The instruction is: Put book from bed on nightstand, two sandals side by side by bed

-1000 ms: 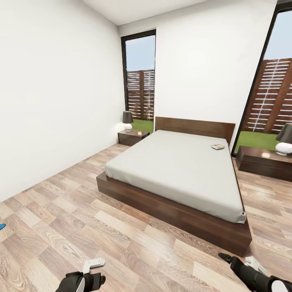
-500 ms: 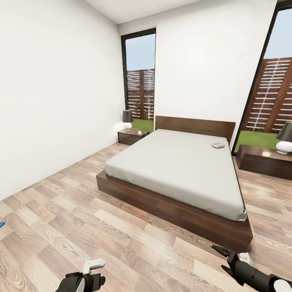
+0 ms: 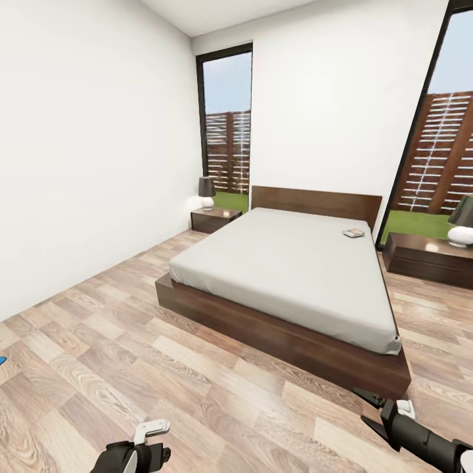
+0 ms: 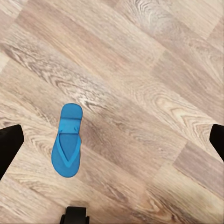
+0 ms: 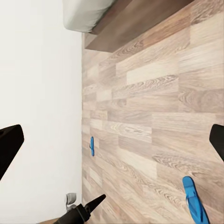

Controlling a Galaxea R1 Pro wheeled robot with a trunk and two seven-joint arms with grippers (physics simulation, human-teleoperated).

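The bed (image 3: 289,276) stands mid-room with its off-white mattress. The book (image 3: 354,232) lies on the mattress near the headboard, on the right side. One nightstand (image 3: 215,220) with a lamp is left of the bed, the other nightstand (image 3: 427,257) right of it. In the left wrist view a blue sandal (image 4: 68,140) lies flat on the floor below my open left gripper (image 4: 112,140), not touching it. My right gripper (image 5: 112,140) is open and empty over the floor, with two sandals in its view, one (image 5: 92,145) near the wall and one (image 5: 195,200) closer.
White walls and two tall windows (image 3: 226,125) bound the room. Wood-plank floor (image 3: 131,341) stretches wide left of the bed. A blue sliver (image 3: 2,360) shows at the head view's left edge. The bed's near corner (image 5: 107,23) is beyond the right gripper.
My right arm has moved slightly higher and further right in the head view. The camera has shifted slightly. The left arm, book and bed hold still.
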